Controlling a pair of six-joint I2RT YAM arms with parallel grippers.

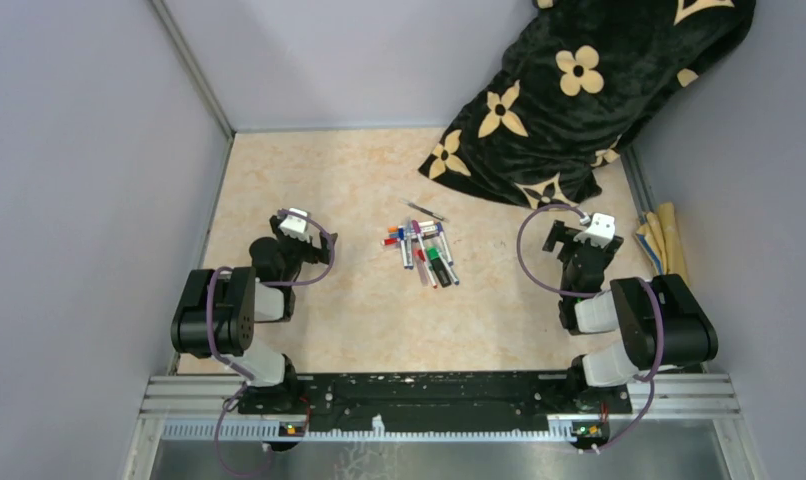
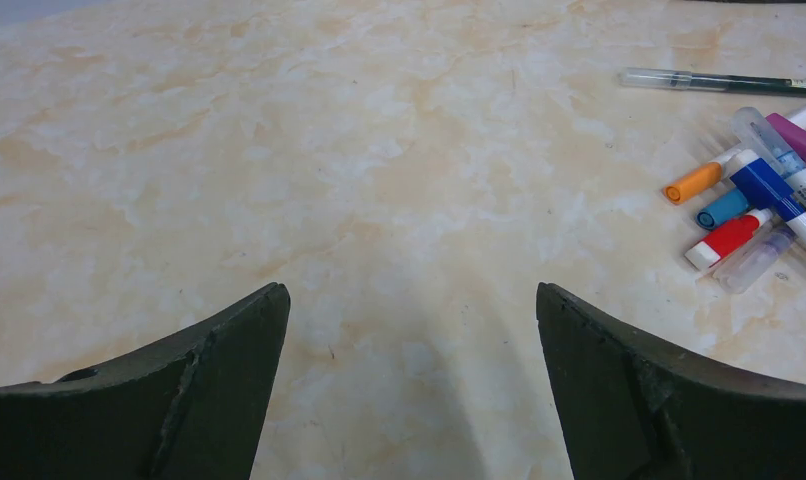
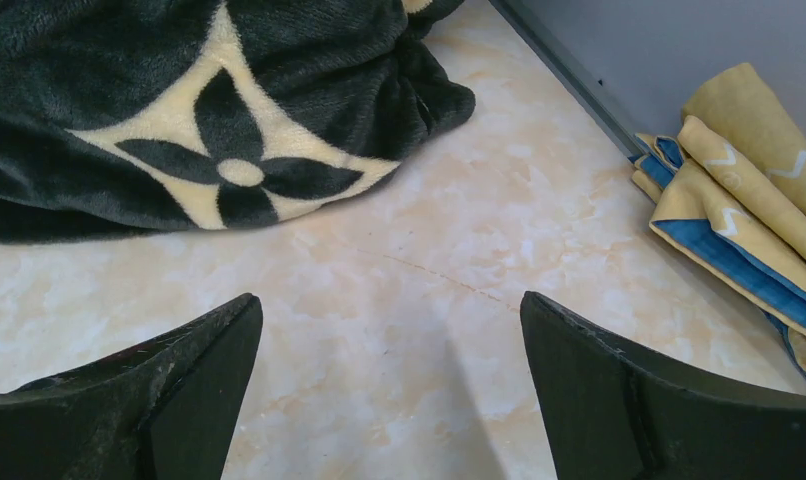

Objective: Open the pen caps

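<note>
Several pens (image 1: pixel 424 250) lie in a loose heap at the middle of the marble-patterned table, their coloured caps on. In the left wrist view the pens (image 2: pixel 769 195) show at the right edge, with an orange cap (image 2: pixel 694 183), a blue cap (image 2: pixel 722 209) and a red cap (image 2: pixel 729 236). My left gripper (image 1: pixel 291 222) (image 2: pixel 411 300) is open and holds nothing, left of the heap. On the right side my right gripper (image 1: pixel 591 230) (image 3: pixel 391 305) is open over bare table, away from the pens.
A black blanket with cream flowers (image 1: pixel 579 90) (image 3: pixel 179 110) is piled at the back right. Folded yellow and blue cloth (image 1: pixel 659 240) (image 3: pixel 739 190) lies by the right wall. A thin dark pen (image 1: pixel 426 209) (image 2: pixel 719 82) rests behind the other pens. Grey walls close three sides.
</note>
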